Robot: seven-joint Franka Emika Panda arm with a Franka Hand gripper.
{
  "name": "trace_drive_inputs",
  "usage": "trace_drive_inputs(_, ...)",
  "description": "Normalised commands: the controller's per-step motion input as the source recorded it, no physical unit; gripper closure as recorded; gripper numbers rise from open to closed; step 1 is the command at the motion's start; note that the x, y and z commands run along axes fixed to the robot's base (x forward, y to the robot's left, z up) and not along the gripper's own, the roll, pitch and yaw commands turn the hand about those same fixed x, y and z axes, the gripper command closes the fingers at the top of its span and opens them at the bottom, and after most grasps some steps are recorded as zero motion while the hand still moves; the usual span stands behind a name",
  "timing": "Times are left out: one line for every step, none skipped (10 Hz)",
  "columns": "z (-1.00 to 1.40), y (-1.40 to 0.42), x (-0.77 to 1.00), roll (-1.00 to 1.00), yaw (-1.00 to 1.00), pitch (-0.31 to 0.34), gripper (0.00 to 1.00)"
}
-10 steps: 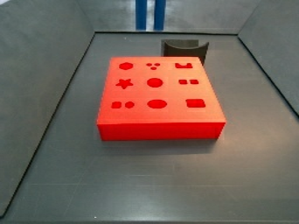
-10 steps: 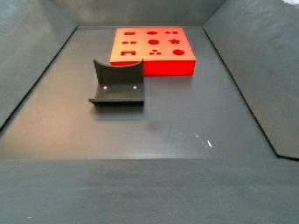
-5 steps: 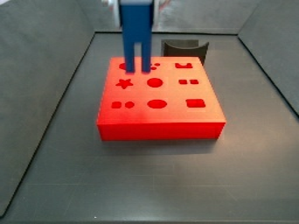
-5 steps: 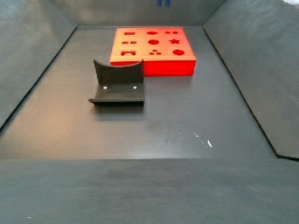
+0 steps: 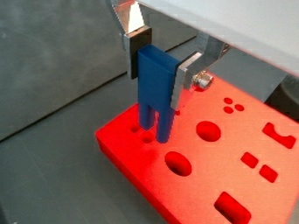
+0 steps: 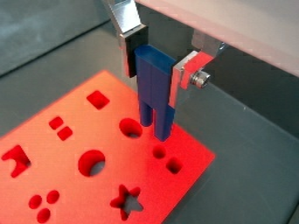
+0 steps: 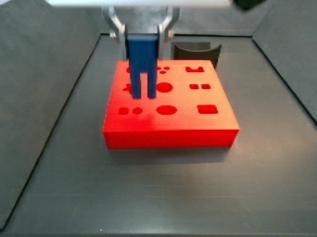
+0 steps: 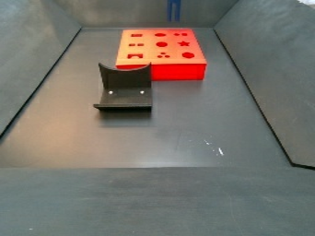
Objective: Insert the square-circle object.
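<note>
My gripper [image 7: 143, 35] hangs over the red block with shaped holes [image 7: 186, 125] and is shut on the square-circle object [image 7: 143, 61], a bright-blue piece with two long legs pointing down. In both wrist views the silver fingers [image 5: 184, 77] [image 6: 136, 45] clamp its blocky top [image 5: 156, 74] [image 6: 156, 74]. The leg tips hang just above the red block [image 5: 198, 171] [image 6: 82, 131] near its left-hand holes; I cannot tell whether they touch. In a side view only a sliver of the blue piece [image 8: 174, 9] shows at the top edge, above the red block [image 8: 160, 66].
The dark fixture [image 8: 123, 89] stands on the grey floor in front of the red block, and it also shows behind the block [image 7: 196, 48]. Sloping grey walls [image 7: 50, 139] enclose the floor on both sides.
The gripper with the blue piece has come into view and moved down and towards the block's front left holes. The red block and the fixture have not moved.
</note>
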Motion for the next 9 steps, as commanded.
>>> trace_drive_inputs(-0.28, 0.2, -0.25, -0.15, 0.16, -0.086, 1.0)
trace_drive_inputs(-0.19, 0.05, -0.24, -0.11, 0.22, -0.087, 1.0)
trace_drive_inputs(-0.14, 0.04, -0.23, -0.07, 0.12, -0.083, 1.0)
trace_drive_inputs(-0.09, 0.0, -0.25, -0.03, 0.07, -0.074, 1.0)
trace_drive_inputs(-0.11, 0.0, -0.17, 0.0, 0.09, -0.059, 1.0)
trace_drive_inputs(-0.17, 0.0, -0.07, 0.0, 0.08, -0.046, 1.0)
trace_drive_inputs(-0.22, 0.0, -0.06, 0.0, 0.08, -0.077, 1.0)
trace_drive_inputs(-0.21, 0.0, -0.04, -0.03, 0.08, -0.099, 1.0)
trace_drive_inputs(-0.19, -0.04, -0.03, -0.05, 0.08, -0.11, 1.0)
